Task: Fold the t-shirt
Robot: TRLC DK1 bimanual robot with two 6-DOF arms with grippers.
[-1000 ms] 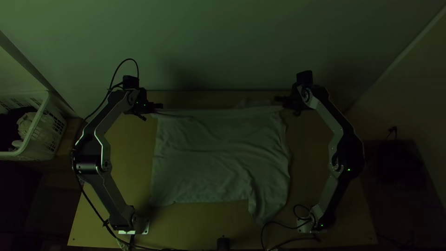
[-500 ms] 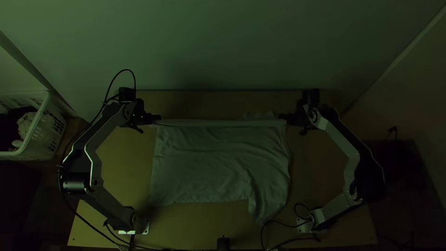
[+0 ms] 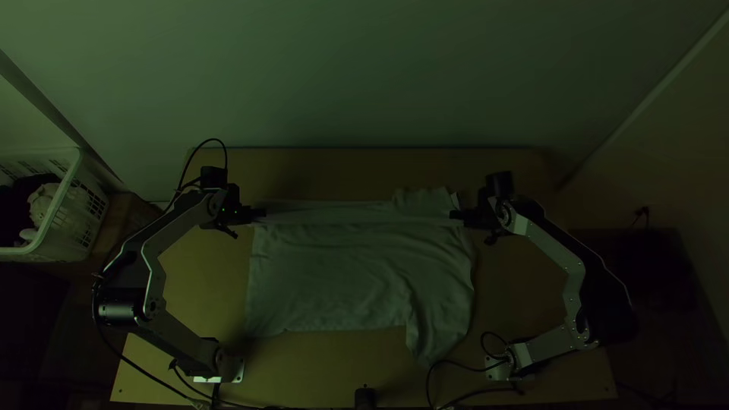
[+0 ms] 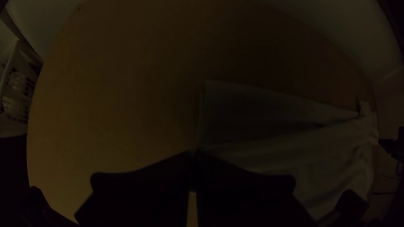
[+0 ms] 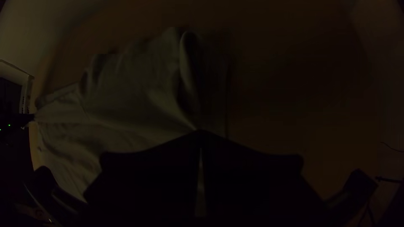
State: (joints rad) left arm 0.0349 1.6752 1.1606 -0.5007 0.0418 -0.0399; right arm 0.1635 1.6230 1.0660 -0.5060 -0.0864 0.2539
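Note:
The pale t-shirt (image 3: 357, 266) lies spread on the table, its far part pulled into a straight ridge between the two grippers. My left gripper (image 3: 260, 215) is at the ridge's left end; in the left wrist view the left gripper (image 4: 193, 155) is shut on the t-shirt (image 4: 269, 122). At the ridge's right end is my right gripper (image 3: 457, 216); in the right wrist view the right gripper (image 5: 200, 136) is shut on the t-shirt (image 5: 134, 96), which shows raised folds at the fingertips. A flap lies beyond the ridge, and one part extends toward the near edge at right.
A white basket (image 3: 57, 220) with cloth in it stands left of the table (image 3: 304, 372). Black cables (image 3: 456, 391) run along the near edge, close to the t-shirt's near right part. A wall (image 3: 364, 76) rises behind the table.
Both grippers have come back toward the near side, holding the t-shirt's far part. A strip of cloth now lies beyond the ridge.

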